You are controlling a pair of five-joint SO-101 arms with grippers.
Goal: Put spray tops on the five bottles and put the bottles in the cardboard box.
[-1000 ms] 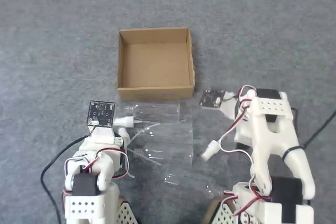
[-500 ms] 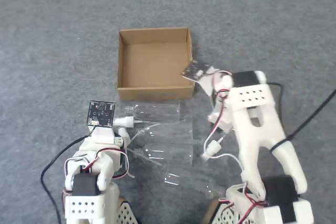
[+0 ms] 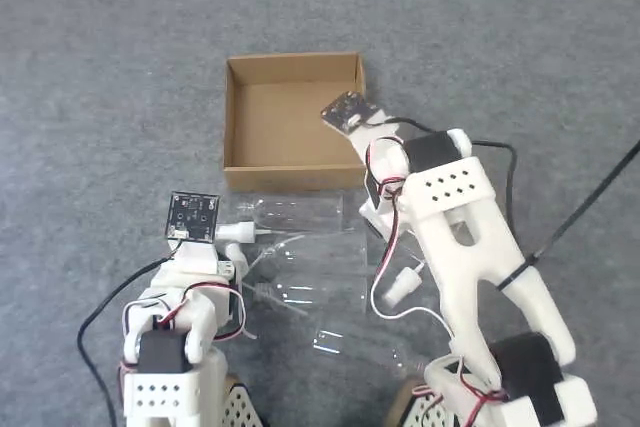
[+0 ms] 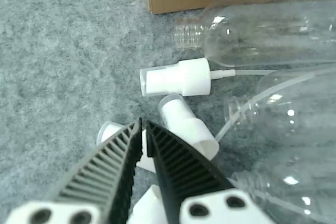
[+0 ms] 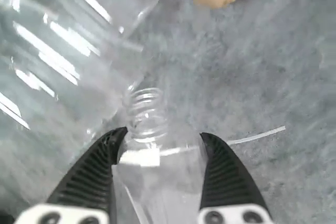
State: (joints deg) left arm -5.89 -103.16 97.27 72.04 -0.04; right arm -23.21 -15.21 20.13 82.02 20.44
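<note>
The right gripper (image 5: 163, 135) is clamped on a clear bottle (image 5: 157, 174). Its two black fingers (image 5: 97, 166) press the bottle's shoulders from both sides and stand as far apart as the bottle is wide. The bare threaded neck pokes out past the fingertips, with no spray top on it. In the high view the right arm (image 3: 450, 217) reaches toward the near right corner of the cardboard box (image 3: 293, 177), and that corner shows just beyond the bottle neck in the right wrist view.

The left gripper (image 4: 144, 125) hangs low over the grey table (image 3: 110, 97) with its jaws drawn together to a thin slit and nothing between them. Its tips sit just above two white spray tops (image 4: 189, 129), one on each side of them. A third spray top (image 4: 176, 77) lies a little farther off, its thin tube pointing at the lying bottles (image 4: 262, 30).

The box stands open in the middle of the table, toward the far edge. The uncapped bottles lie on their sides just before its near wall. One more spray top (image 3: 398, 289) lies beside the right arm.
</note>
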